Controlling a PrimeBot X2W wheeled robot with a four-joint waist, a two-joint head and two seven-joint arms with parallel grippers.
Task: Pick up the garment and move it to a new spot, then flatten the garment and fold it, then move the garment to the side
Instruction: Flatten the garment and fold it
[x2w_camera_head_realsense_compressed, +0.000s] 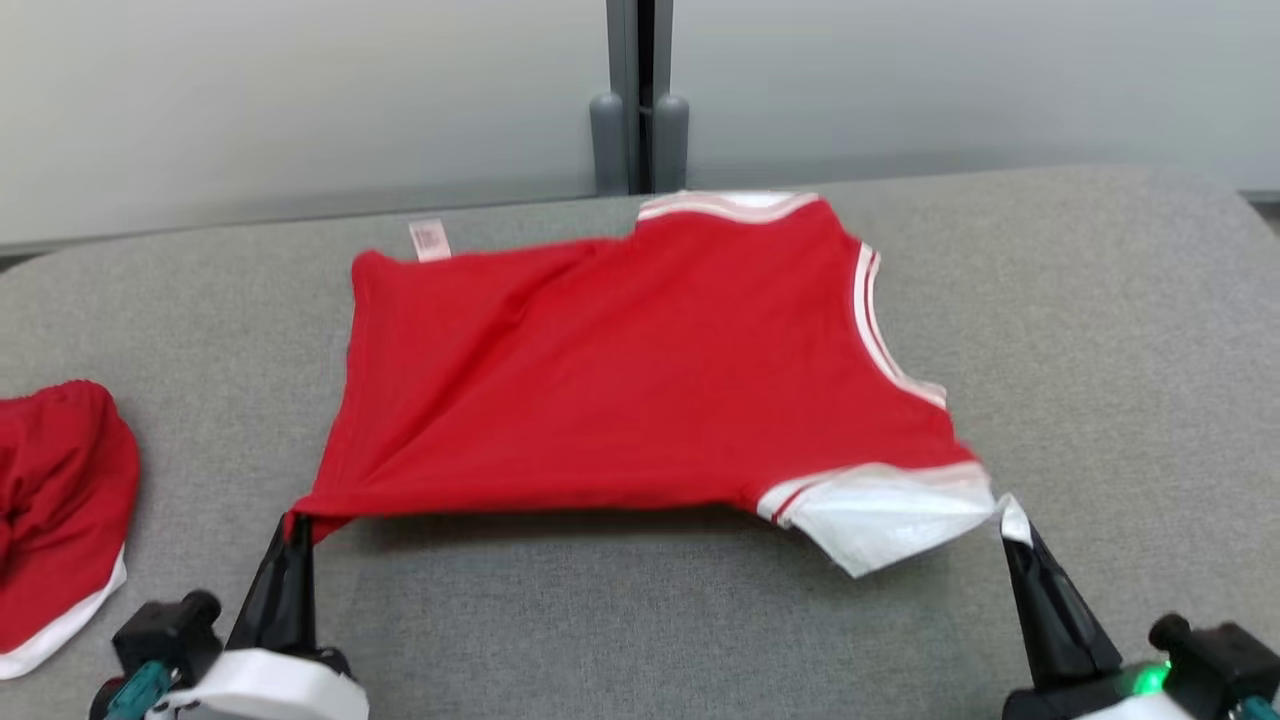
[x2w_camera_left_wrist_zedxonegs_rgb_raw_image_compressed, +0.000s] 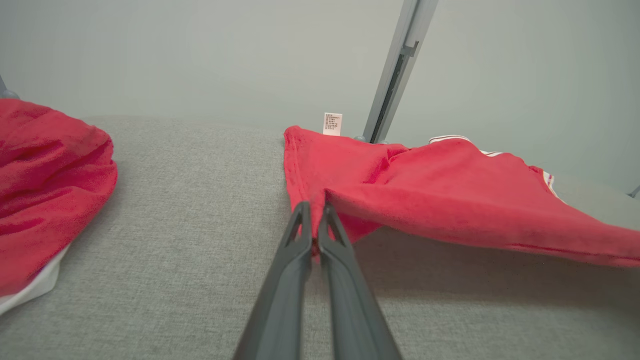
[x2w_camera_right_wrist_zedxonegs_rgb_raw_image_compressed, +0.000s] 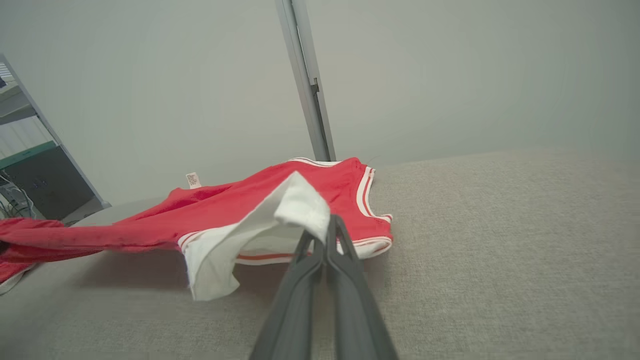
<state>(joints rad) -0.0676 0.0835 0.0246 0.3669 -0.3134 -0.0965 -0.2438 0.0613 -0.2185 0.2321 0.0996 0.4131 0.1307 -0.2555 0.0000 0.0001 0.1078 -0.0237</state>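
Note:
The garment (x2w_camera_head_realsense_compressed: 620, 370) is a red top with short white sleeves and white-and-red trim, spread over the grey cushioned surface (x2w_camera_head_realsense_compressed: 1100, 330). Its near edge is lifted off the surface and casts a shadow. My left gripper (x2w_camera_head_realsense_compressed: 297, 528) is shut on the garment's near left red corner (x2w_camera_left_wrist_zedxonegs_rgb_raw_image_compressed: 315, 220). My right gripper (x2w_camera_head_realsense_compressed: 1012, 520) is shut on the near right corner, where a white sleeve sticks out. A small care label (x2w_camera_head_realsense_compressed: 428, 240) sticks up at the far left edge. The far half of the garment (x2w_camera_right_wrist_zedxonegs_rgb_raw_image_compressed: 345, 180) rests on the surface.
Another red piece of clothing with a white hem (x2w_camera_head_realsense_compressed: 55, 500) lies bunched at the left edge of the surface (x2w_camera_left_wrist_zedxonegs_rgb_raw_image_compressed: 45, 175). A grey post (x2w_camera_head_realsense_compressed: 640, 100) stands against the pale wall behind. Bare grey surface stretches to the right (x2w_camera_right_wrist_zedxonegs_rgb_raw_image_compressed: 500, 240).

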